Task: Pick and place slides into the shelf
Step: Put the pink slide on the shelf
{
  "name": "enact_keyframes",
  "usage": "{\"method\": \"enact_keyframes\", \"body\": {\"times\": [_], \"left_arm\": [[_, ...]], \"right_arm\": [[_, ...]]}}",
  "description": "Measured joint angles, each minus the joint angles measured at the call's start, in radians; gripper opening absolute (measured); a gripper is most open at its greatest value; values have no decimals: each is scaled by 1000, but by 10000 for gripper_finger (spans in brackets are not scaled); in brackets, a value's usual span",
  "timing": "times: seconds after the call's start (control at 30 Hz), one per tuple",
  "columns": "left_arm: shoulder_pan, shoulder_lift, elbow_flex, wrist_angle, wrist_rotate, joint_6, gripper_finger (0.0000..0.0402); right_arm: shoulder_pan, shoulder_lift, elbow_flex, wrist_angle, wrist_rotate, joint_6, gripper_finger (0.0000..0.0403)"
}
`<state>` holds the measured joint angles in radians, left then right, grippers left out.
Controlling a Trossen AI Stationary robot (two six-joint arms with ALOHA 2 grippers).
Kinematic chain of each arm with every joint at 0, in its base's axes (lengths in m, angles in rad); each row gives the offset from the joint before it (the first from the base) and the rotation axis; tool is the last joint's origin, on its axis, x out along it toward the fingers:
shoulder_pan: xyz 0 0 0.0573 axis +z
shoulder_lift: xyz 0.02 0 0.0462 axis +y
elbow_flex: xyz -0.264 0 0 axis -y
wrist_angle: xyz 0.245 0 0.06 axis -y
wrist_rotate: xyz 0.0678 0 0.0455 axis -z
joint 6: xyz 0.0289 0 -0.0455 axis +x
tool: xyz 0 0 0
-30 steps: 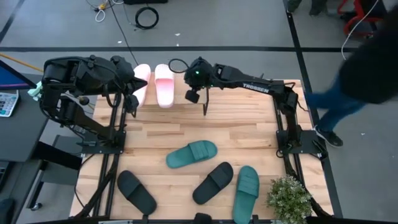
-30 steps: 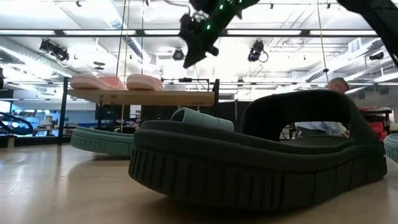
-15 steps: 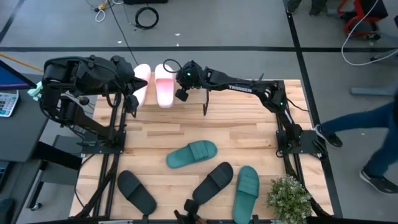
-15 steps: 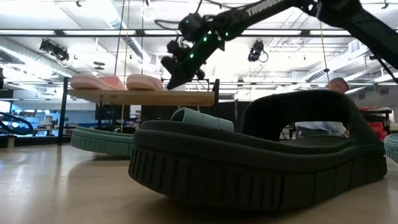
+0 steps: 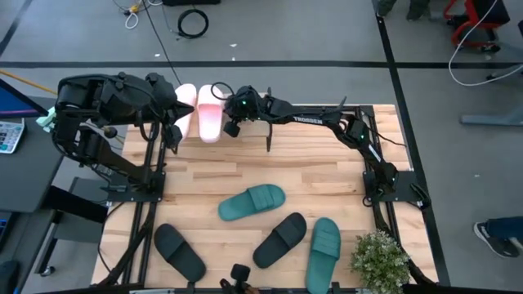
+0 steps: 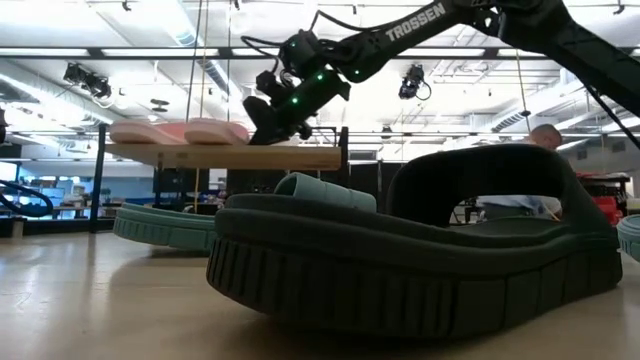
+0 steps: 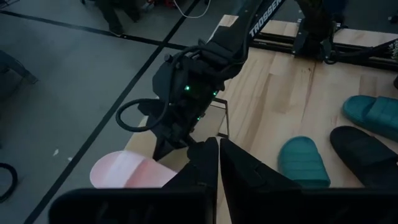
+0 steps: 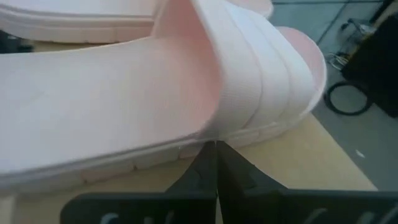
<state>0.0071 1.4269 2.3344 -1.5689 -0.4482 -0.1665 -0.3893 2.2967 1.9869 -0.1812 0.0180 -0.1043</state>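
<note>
Fingers of the right gripper [image 5: 228, 128] pressed together, apparently touching the nearer pink slide [image 8: 155, 112] on the shelf [image 6: 225, 156]; teal slide [image 5: 252, 202] well in front. Left gripper [image 7: 217, 155] closed, idle.

Seen from above, the right arm [image 5: 310, 117] covers much of the shelf [image 5: 270, 132]; the left gripper [image 5: 167, 114] overlaps one pink slide [image 5: 185, 110], its fingers indistinct.

A big dark green foam slide [image 6: 420, 250] lies nearest on the wooden table [image 6: 100, 310]. Behind it stands the low plank-topped shelf [image 6: 225, 156] carrying two pale pink foam slides [image 6: 180, 131]. The right hand [image 6: 262, 125] touches the pink slide nearer it.
</note>
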Motion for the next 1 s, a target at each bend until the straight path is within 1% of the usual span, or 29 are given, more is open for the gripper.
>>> {"method": "enact_keyframes", "body": {"times": [0.1,0.23,0.33,0.47,0.67,0.77,0.9,1.0], "left_arm": [[0,0,0,0,0,0,18],[0,0,0,0,0,0,14],[0,0,0,1,0,0,18],[0,0,0,2,0,-8,23],[0,0,0,-1,0,-71,18],[0,-1,-30,-1,0,-43,12],[1,0,-110,-1,0,54,14],[14,0,-204,0,-4,79,34]], "right_arm": [[0,0,0,21,-23,0,0],[0,0,0,64,-27,23,0],[0,0,0,102,-33,26,0],[2,-2,0,134,-73,35,0],[13,-38,0,35,-45,33,2],[20,-87,0,-8,-20,32,4],[27,-161,0,-111,-21,30,7],[35,-241,0,-242,-23,-1,17]]}}
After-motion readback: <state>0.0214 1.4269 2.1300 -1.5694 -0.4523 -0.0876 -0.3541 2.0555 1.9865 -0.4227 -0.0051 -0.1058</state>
